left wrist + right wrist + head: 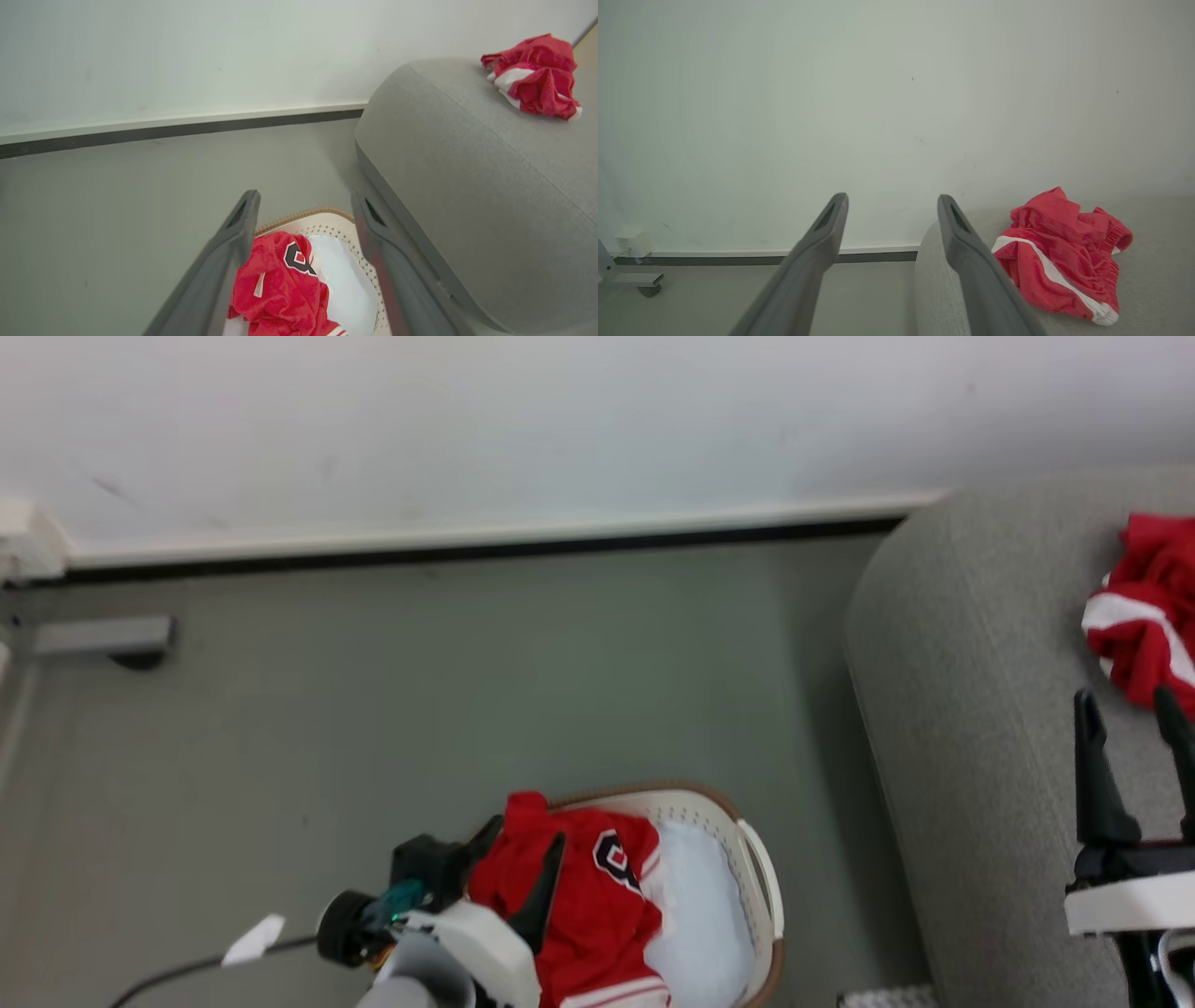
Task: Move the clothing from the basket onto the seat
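Basket [761,868], lower centre, holds jersey [588,905]; left jaws hang wide open above, empty, poised to grab. Right jaws gape empty near shorts [1144,616] on sofa [971,728].

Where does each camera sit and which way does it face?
Head: up high, facing down at basket and seat; left tool lower left, right tool lower right.
Left wrist: above the basket, looking along its open fingers at the numbered jersey.
Right wrist: over the seat's edge, facing the wall past its open fingers.
All three show the red garment on the seat.
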Robot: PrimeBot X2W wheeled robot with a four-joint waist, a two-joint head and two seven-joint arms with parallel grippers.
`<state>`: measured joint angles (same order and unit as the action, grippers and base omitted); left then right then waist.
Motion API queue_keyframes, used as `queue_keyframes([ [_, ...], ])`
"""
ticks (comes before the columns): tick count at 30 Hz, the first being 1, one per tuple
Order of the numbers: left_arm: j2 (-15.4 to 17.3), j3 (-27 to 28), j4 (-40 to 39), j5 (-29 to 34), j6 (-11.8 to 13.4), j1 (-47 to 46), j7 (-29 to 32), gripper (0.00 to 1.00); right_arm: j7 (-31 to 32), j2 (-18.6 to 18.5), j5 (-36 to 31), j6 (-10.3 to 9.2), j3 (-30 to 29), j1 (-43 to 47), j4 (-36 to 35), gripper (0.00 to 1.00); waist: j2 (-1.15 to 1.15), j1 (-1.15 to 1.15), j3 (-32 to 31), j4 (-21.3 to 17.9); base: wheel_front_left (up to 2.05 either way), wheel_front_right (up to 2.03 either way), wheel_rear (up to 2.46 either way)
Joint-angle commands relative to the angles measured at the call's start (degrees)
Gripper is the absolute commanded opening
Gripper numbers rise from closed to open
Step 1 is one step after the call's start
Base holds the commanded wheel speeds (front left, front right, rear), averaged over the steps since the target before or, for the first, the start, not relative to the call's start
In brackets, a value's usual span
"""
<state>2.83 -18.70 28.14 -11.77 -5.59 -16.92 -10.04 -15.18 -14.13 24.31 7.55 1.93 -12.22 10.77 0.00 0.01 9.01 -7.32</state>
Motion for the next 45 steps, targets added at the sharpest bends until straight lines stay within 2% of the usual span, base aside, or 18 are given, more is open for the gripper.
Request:
queue_keyframes([
  [1, 0.31, -0.96, 2.68, -0.03, -0.33, -2.91, 1.45, 1.0, 0.06, 0.35, 0.28, -0.12, -0.66, -2.07, -0.63, 1.0, 0.0, -0.01, 7.22, -3.03, 0.0, 0.0, 0.0],
  [10, 0.28, -7.33, 20.9, -0.16, -1.65, -17.71, 8.83, 1.0, 0.05, 3.18, 0.38, -0.12, -1.59, -8.95, -2.91, 1.0, 0.0, -0.01, 20.92, -8.76, 0.0, 0.0, 0.0],
  [19, 2.1, -11.33, 36.57, 0.16, -1.85, -25.99, 13.04, 1.0, 0.05, 6.36, 0.48, -0.12, -1.16, -11.94, -4.4, 1.0, 0.0, -0.01, 29.47, -13.39, 0.0, 0.0, 0.0],
  [26, 4.0, -12.73, 42.64, 0.72, -1.8, -30.22, 14.58, 1.0, 0.05, 8.15, 0.5, -0.12, -0.14, -12.91, -4.39, 1.0, 0.0, -0.01, 33.28, -15.88, 0.0, 0.0, 0.0],
  [35, 5.95, -13.77, 44.95, 0.72, -0.62, -30.98, 17.33, 1.0, 0.05, 9.81, 1.27, -0.12, 1.58, -13.74, -3.28, 1.0, 0.0, -0.01, 35.84, -18.21, 0.0, 0.0, 0.0],
  [36, 6.14, -13.8, 45.01, 0.59, -0.51, -30.92, 17.29, 0.79, 0.06, 9.91, 1.22, -0.12, 1.63, -13.73, -3.17, 1.0, 0.0, -0.01, 35.95, -18.32, 0.0, 0.0, 0.0],
  [37, 6.36, -13.84, 45.09, 0.48, -0.43, -30.89, 17.2, 0.43, 0.05, 9.96, 1.17, -0.12, 1.71, -13.87, -3.09, 1.0, 0.0, -0.01, 36.05, -18.42, 0.0, 0.0, 0.0],
  [38, 6.47, -13.9, 45.15, 0.4, -0.34, -30.92, 17.02, 0.02, 0.05, 10.01, 1.11, -0.12, 1.74, -14.05, -3.0, 1.0, 0.0, -0.01, 36.1, -18.5, 0.0, 0.0, 0.0],
  [40, 5.57, -14.09, 45.19, 0.26, -0.02, -30.98, 17.09, 0.0, 0.05, 10.17, 0.9, -0.12, 1.75, -14.32, -2.87, 1.0, 0.0, -0.01, 36.02, -18.5, 0.0, 0.0, 0.0],
  [45, 5.91, -13.72, 45.3, -1.07, -0.51, -30.72, 13.98, 0.0, 0.05, 10.36, 0.58, -0.12, 1.28, -14.49, -2.56, 1.0, 0.0, -0.01, 33.95, -17.4, 0.0, 0.0, 0.0],
])
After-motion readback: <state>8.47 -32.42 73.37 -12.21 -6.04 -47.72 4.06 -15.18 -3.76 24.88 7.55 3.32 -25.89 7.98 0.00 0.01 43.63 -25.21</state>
